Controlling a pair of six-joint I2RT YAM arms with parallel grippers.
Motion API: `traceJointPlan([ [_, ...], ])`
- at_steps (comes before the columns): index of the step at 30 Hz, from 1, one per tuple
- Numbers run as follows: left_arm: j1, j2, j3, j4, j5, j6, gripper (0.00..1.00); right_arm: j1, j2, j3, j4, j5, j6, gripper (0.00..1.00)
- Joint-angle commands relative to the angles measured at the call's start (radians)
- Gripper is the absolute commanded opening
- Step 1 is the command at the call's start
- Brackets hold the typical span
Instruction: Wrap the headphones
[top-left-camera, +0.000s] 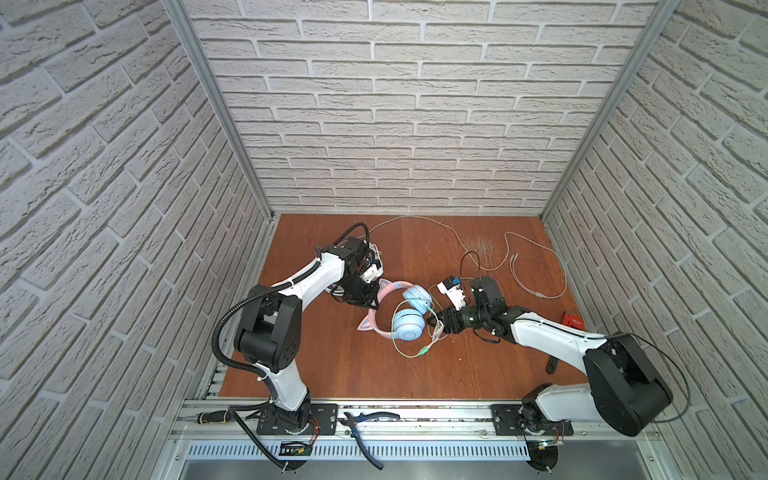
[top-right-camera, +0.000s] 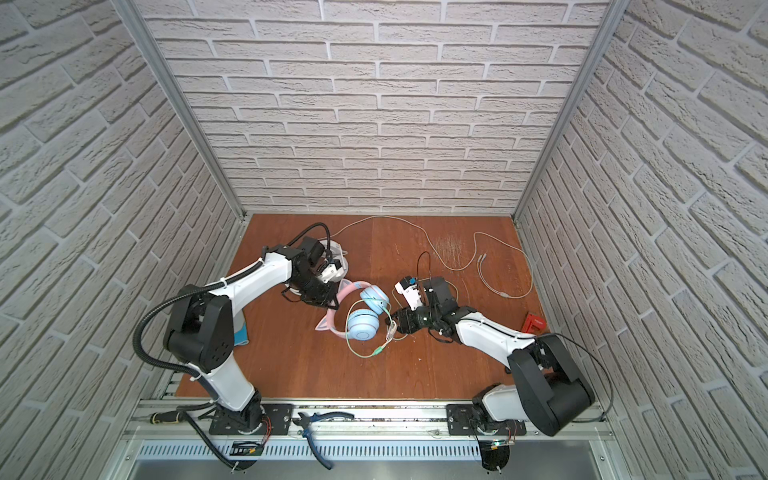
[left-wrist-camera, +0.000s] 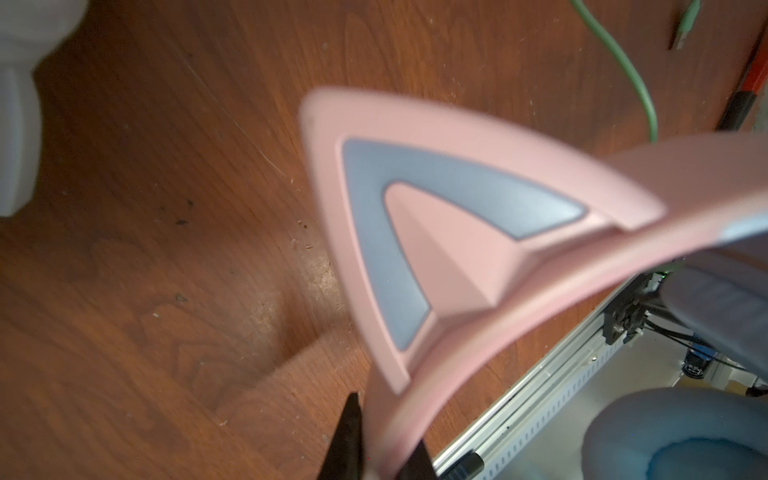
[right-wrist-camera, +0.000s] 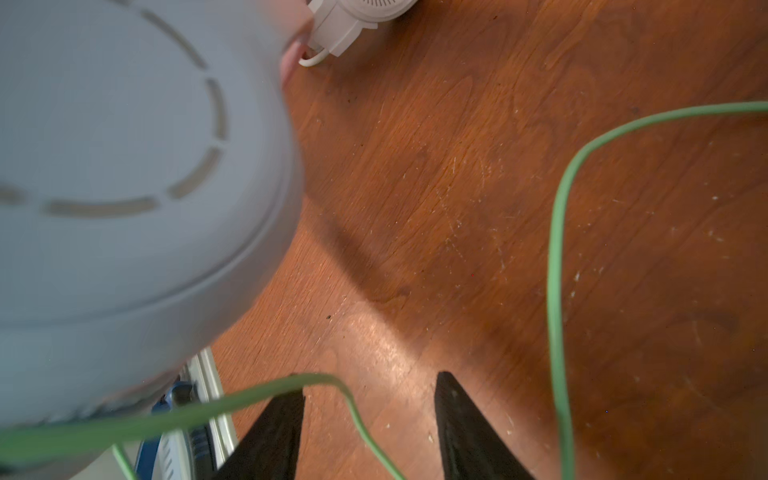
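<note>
Your pink cat-ear headphones (top-left-camera: 409, 328) sit mid-table. Only the left wrist view shows your left gripper (left-wrist-camera: 380, 436) clamped tight on the pink band beside a cat ear (left-wrist-camera: 399, 232). The right wrist view shows your right gripper (right-wrist-camera: 370, 382) with jaws apart, gripping nothing, and the green cable (right-wrist-camera: 555, 270) draped over one finger. The white headphones (right-wrist-camera: 353, 18) peek in beyond the blue cup.

Robot lab cell: faux-brick panels (top-left-camera: 395, 104), aluminium frame (top-left-camera: 216, 108), wooden tabletop (top-left-camera: 332, 365).

The wooden bench (top-left-camera: 332, 365) carries a white cable (top-left-camera: 536, 249) looping beyond the right tool (top-left-camera: 435, 325), a green cable (top-left-camera: 423, 353) just beside it, and a red block (top-left-camera: 574, 321) well apart.
</note>
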Motion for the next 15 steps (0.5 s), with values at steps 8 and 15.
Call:
traceJointPlan([
  [8,-0.002,-0.009,0.022,-0.019,0.063,-0.002,0.0,0.023,0.117,0.043,0.24,0.027,0.07,0.54],
  [15,-0.002,-0.011,0.012,-0.011,0.063,-0.005,0.0,0.023,0.108,0.044,0.268,0.011,0.081,0.18],
])
